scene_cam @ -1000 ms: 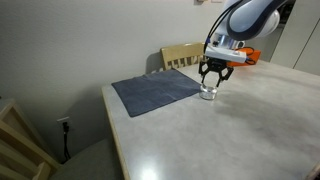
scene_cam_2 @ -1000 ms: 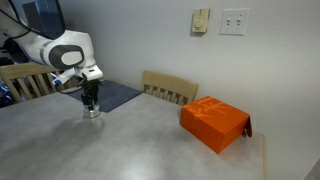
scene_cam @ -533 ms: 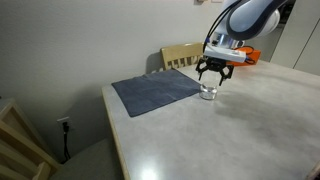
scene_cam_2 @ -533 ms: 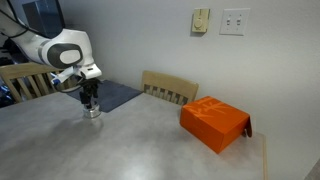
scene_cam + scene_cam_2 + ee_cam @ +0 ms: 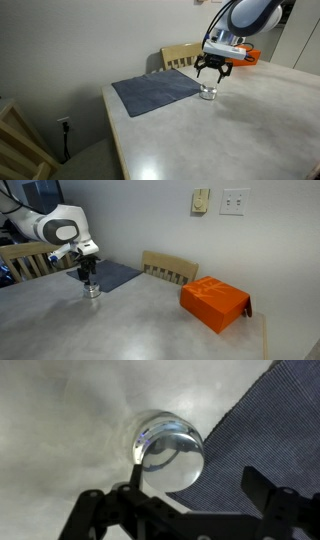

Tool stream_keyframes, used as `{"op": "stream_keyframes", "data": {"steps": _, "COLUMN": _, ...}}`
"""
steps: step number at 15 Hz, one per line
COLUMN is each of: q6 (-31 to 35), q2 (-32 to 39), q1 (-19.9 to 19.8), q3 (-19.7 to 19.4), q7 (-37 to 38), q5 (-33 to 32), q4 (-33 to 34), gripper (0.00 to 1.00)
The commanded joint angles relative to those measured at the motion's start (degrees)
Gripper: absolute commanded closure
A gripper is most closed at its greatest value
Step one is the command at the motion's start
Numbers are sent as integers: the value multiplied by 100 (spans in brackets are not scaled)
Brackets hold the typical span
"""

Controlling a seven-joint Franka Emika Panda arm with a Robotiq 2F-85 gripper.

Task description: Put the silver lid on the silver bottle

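Note:
The silver bottle (image 5: 209, 92) (image 5: 91, 291) stands on the pale table just beside the edge of a dark cloth. In the wrist view it is a shiny round silver top (image 5: 168, 452); I cannot tell the silver lid apart from the bottle there. My gripper (image 5: 211, 72) (image 5: 88, 275) (image 5: 195, 488) hangs directly above it, open, with nothing between its fingers. One dark finger (image 5: 135, 485) lies over the bottle's rim in the wrist view, and the other finger (image 5: 255, 490) is over the cloth.
A dark blue-grey cloth (image 5: 155, 92) (image 5: 118, 275) (image 5: 270, 430) lies flat next to the bottle. An orange box (image 5: 213, 302) sits further along the table. A wooden chair (image 5: 182, 55) (image 5: 170, 268) stands behind the table against the wall.
My gripper has risen a little, straight up from the silver bottle, and its jaws stand open. The bottle has stayed where it was.

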Motion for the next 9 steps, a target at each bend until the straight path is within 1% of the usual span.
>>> {"op": "stream_keyframes", "data": {"steps": 1, "q6": 166, "q2": -228, "q1": 56, "q3": -58, "q7": 76, "q5": -79, "q4": -293, "gripper": 0}}
{"op": "stream_keyframes", "data": {"steps": 4, "q6": 158, "q2": -227, "q1": 29, "q3": -21, "q7": 50, "q5": -30, "q4": -302, "gripper": 0}}
{"op": "stream_keyframes", "data": {"steps": 5, "q6": 88, "q2": -205, "q1": -70, "q3": 89, "q7": -77, "q5": 88, "q4": -274, "gripper": 0}}
{"op": "stream_keyframes", "data": {"steps": 6, "q6": 46, "q2": -24, "q1": -11, "q3": 18, "q7": -1, "q5": 7, "q4": -35, "gripper": 0}}
{"op": "stream_keyframes", "data": {"steps": 9, "q6": 45, "q2": -24, "q1": -10, "q3": 31, "q7": -3, "q5": 11, "q4": -49, "gripper": 0}}
